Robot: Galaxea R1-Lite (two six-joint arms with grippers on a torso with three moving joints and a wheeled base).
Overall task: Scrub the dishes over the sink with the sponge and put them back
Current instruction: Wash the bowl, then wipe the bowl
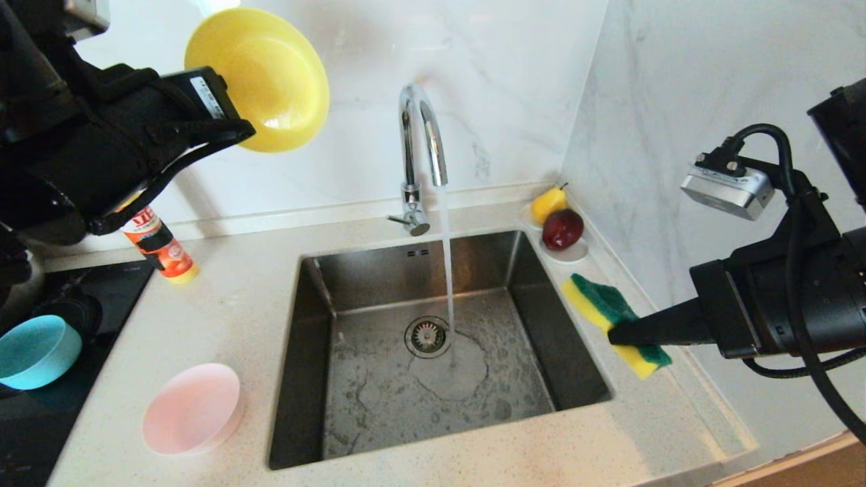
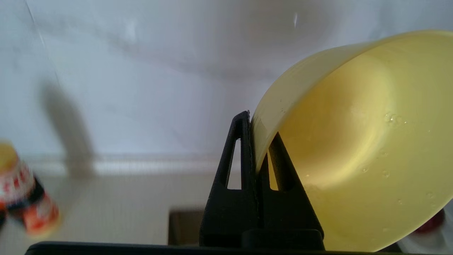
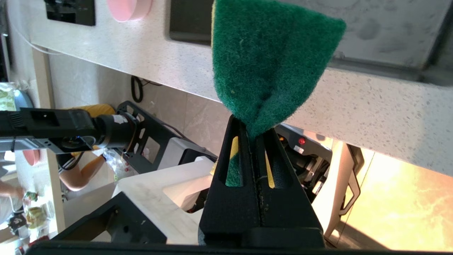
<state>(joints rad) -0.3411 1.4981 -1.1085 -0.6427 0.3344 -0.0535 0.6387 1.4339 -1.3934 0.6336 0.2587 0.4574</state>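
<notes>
Gripping the yellow bowl (image 1: 260, 78) by its rim, left hand (image 1: 233, 132) raised high.

Three bowls: yellow bowl (image 1: 260, 74) pinched in the left gripper (image 1: 233, 132), teal bowl (image 1: 35, 352) and pink bowl (image 1: 193, 408) well below that hand. One sponge (image 1: 612, 321), clamped in the right gripper (image 1: 619, 335). One sink (image 1: 325, 297), one faucet (image 1: 419, 145), both between the two hands. Two fruits, yellow fruit (image 1: 548, 203) and red fruit (image 1: 562, 228), on one saucer (image 1: 572, 253) beyond the right hand. One bottle (image 1: 161, 247) beneath the left hand.
</notes>
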